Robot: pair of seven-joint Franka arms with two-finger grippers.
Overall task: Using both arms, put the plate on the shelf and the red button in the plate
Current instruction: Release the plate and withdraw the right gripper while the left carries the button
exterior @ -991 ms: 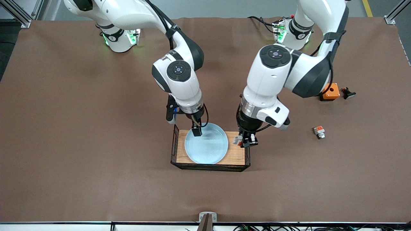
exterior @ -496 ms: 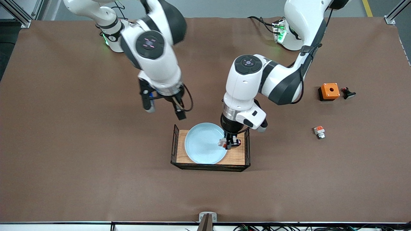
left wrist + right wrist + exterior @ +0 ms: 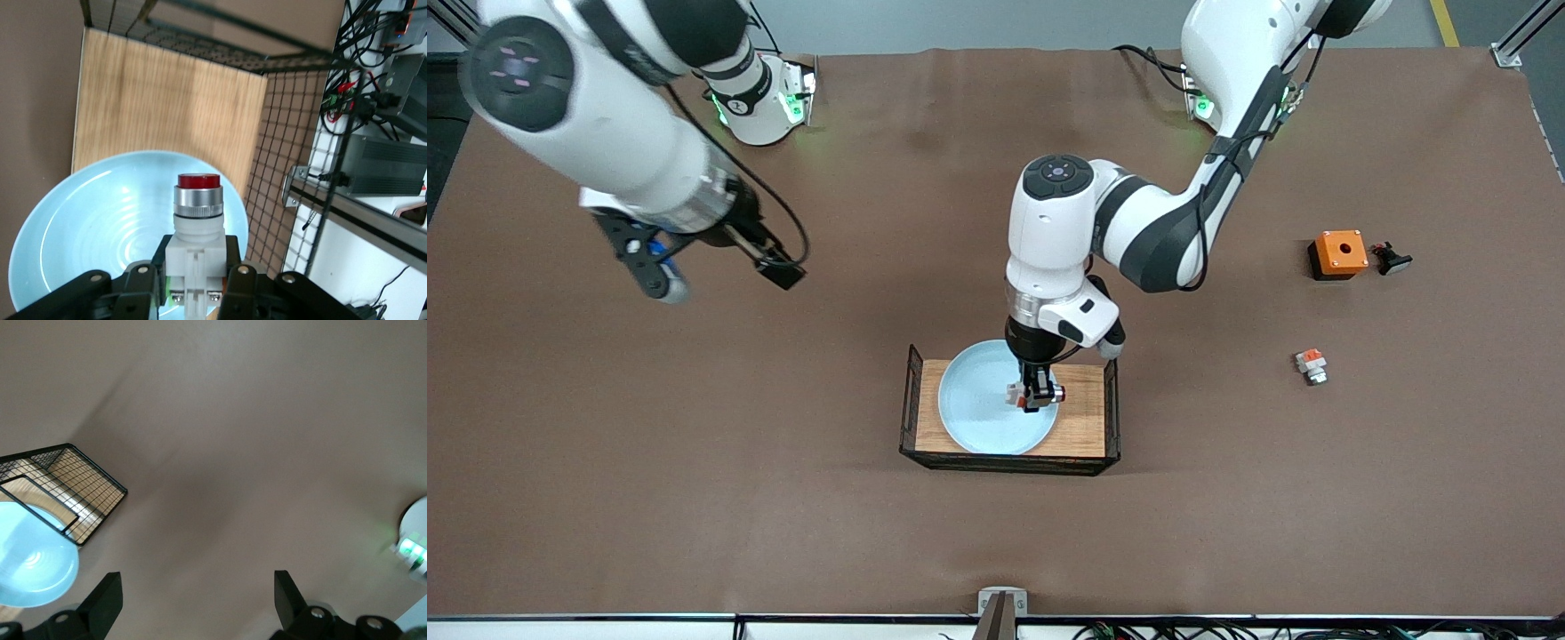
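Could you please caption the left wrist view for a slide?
Left gripper holds the red button over the plate in the wooden tray.

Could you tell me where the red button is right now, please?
In the front view, the red button is held by the left tool over the plate, which lies in the tray.

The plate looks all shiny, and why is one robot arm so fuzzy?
Left wrist view: light glints in rings on the plate beneath the red button in the left gripper. Front view: the right gripper, over bare table, is smeared by motion blur.
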